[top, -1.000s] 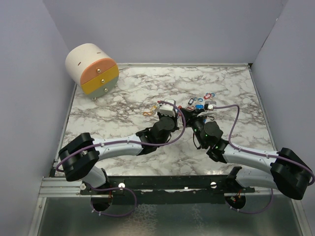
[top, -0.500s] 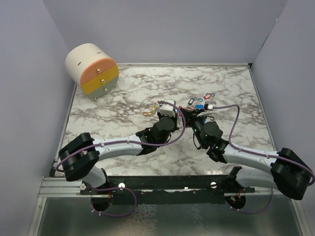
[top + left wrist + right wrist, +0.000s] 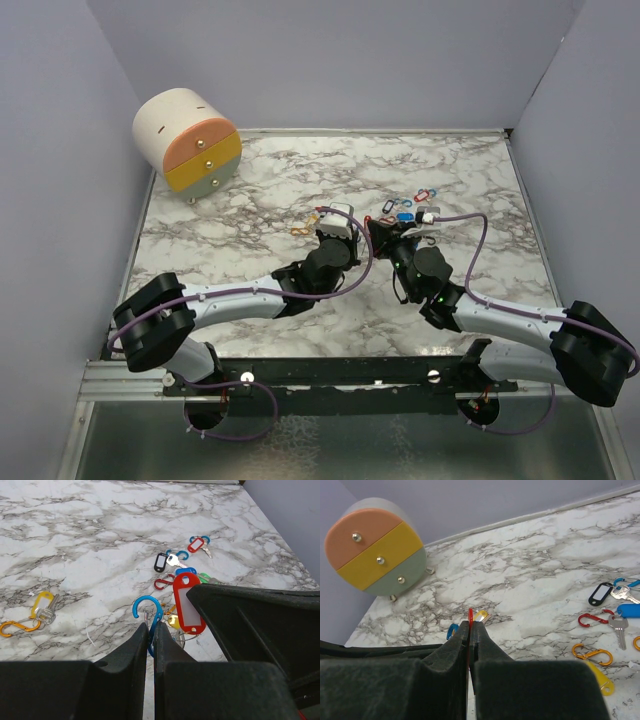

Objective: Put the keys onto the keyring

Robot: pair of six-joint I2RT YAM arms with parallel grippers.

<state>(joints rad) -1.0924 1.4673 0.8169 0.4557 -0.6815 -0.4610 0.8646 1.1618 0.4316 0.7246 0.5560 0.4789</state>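
In the left wrist view my left gripper (image 3: 151, 626) is shut on a blue carabiner keyring (image 3: 148, 605), whose hook pokes up past the fingertips. Right beside it hangs a red-tagged key (image 3: 188, 603), and my right gripper (image 3: 470, 623) is shut on that tag, seen edge-on (image 3: 470, 614). A yellow tag (image 3: 481, 615) lies just behind it. From above, the left gripper (image 3: 354, 231) and right gripper (image 3: 377, 231) meet tip to tip at mid-table. More keys (image 3: 405, 208) with black, red and blue tags lie just beyond.
A round drawer unit (image 3: 188, 140) with orange, yellow and green fronts stands at the back left. A yellow-tagged key (image 3: 42, 603) and an orange carabiner (image 3: 14, 628) lie left of the grippers. A red carabiner (image 3: 592, 618) and another orange one (image 3: 592, 653) lie to the right.
The left arm has shifted slightly to the left, its wrist a little nearer the front. The right arm has held its place. Both grips are unchanged.
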